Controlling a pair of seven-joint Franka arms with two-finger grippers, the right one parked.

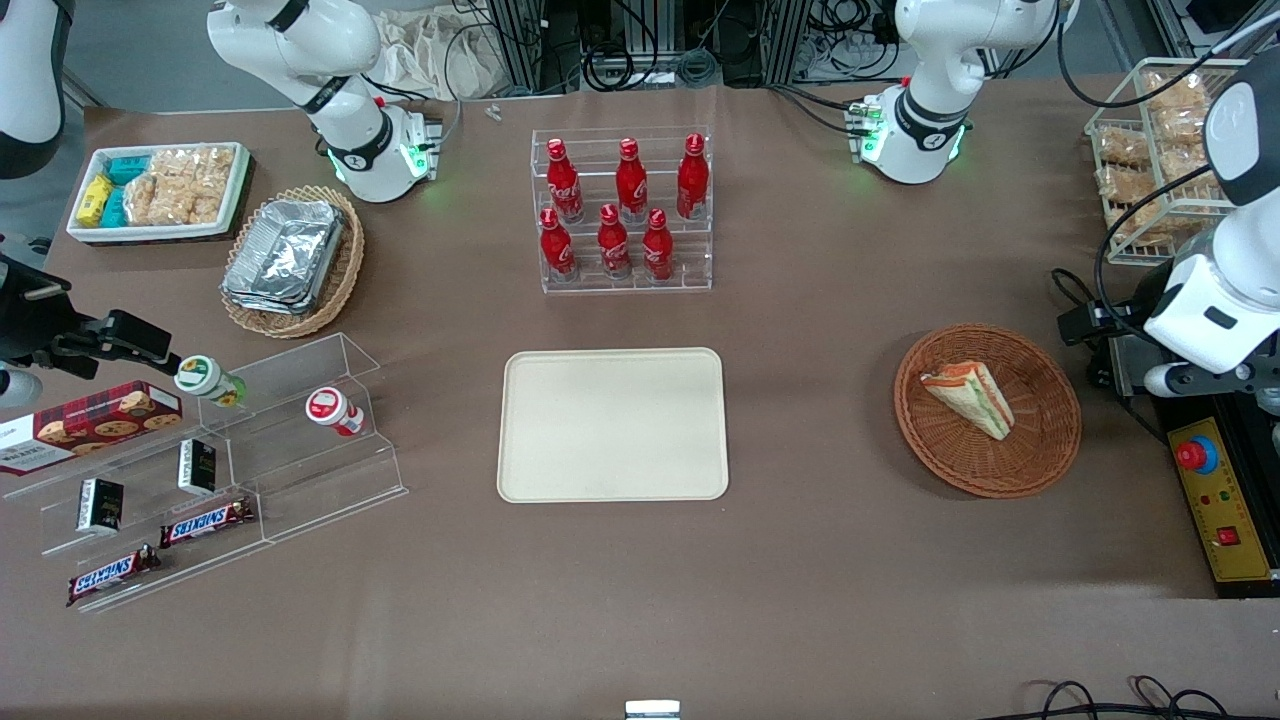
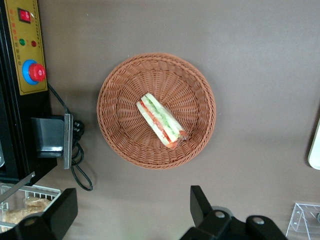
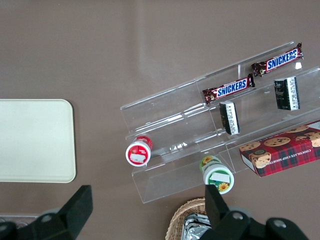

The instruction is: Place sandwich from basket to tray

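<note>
Overhead, the gripper (image 2: pixel 130 215) hangs high above the table, its two black fingers (image 2: pixel 200 202) spread wide with nothing between them; seen from the wrist camera, they frame the table just beside the basket (image 2: pixel 120 145). From the front, the left arm's white body leaves the fingers in view.

Sandwich (image 1: pixel 968 398) lies in the reddish-brown wicker basket (image 1: pixel 1040 450), roughly at its centre, resting on a slant against the weave. Front camera shows mostly a pale bread face with an orange and green strip along one edge. Wrist camera shows the cut side instead: green, white and orange-red layers running the length of the wedge (image 2: pixel 161 120). Long axis sits diagonal; the end nearer the front camera points away from the tray.

Cream tray (image 1: pixel 612 424) lies flat, well apart from the basket, toward the parked arm's end. The wrist camera catches only a sliver of its rim (image 2: pixel 315 150), and a red emergency button (image 2: pixel 36 73) near the basket.
</note>
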